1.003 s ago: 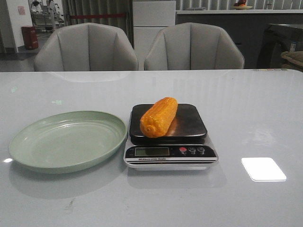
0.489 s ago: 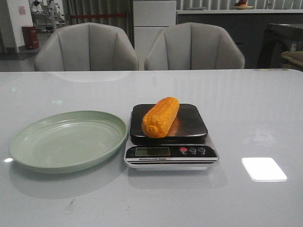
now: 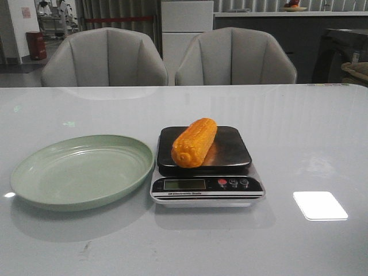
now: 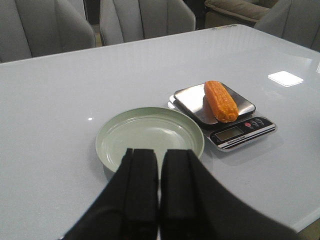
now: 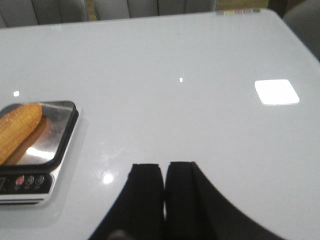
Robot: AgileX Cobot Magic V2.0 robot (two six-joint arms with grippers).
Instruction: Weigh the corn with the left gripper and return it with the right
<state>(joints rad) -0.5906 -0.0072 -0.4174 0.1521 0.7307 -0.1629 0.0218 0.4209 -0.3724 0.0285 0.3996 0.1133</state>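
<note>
Nearest to me, the left end effector hangs above the desk, its two black fingers close together with only a small gap between them, nothing held. Over on the other side, the right end effector is the same story: flat dark fingers slightly apart, empty, hovering over bare desk. Neither one shows in the front view.

Just beyond the left one sits the pale green plate, round and shallow, nothing in it. Right beside it, nearly touching its rim, is the kitchen scale, with its small display and a red button followed by two dark ones facing the near edge. The readout is too small to read from here.

And there's the corn, lying on the scale's dark shiny platform. It's an orange-yellow cob, set at a slant, one blunt end pointing toward the near left corner, the other toward the back. It rests on the left half of the platform, free of both end effectors.

A bright square of light reflects off the desk to the right of the scale. Past the far edge of the desk stand two grey padded chairs side by side.
</note>
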